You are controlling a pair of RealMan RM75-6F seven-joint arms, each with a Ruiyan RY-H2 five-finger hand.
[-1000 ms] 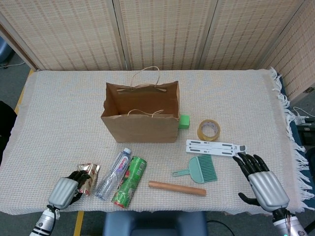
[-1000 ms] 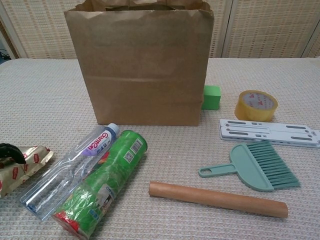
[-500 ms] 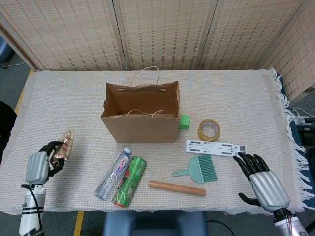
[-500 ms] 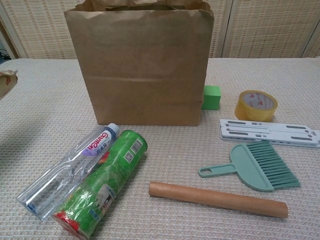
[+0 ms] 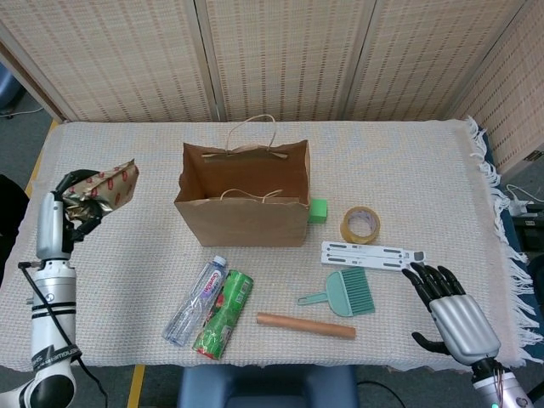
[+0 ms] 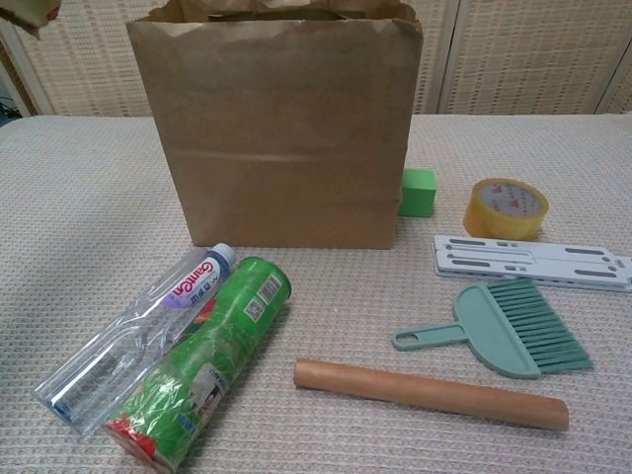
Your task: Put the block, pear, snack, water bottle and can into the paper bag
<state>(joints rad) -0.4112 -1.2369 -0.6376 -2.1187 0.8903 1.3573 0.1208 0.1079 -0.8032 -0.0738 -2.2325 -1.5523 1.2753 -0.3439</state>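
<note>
My left hand (image 5: 61, 211) grips the shiny snack packet (image 5: 109, 187) and holds it raised at the far left, level with the open brown paper bag (image 5: 246, 217). A corner of the snack (image 6: 28, 10) shows at the top left of the chest view. The clear water bottle (image 5: 196, 299) and the green can (image 5: 224, 313) lie side by side in front of the bag. A green block (image 5: 318, 210) sits against the bag's right side. My right hand (image 5: 449, 313) rests open near the front right edge. No pear is visible.
A tape roll (image 5: 359, 224), a white slotted bar (image 5: 372, 254), a teal hand brush (image 5: 344, 294) and a wooden rod (image 5: 306, 325) lie right of the bag. Folding screens stand behind the table.
My left hand has lifted the snack from the front left of the table up and back, to bag height. The right hand has stayed in place.
</note>
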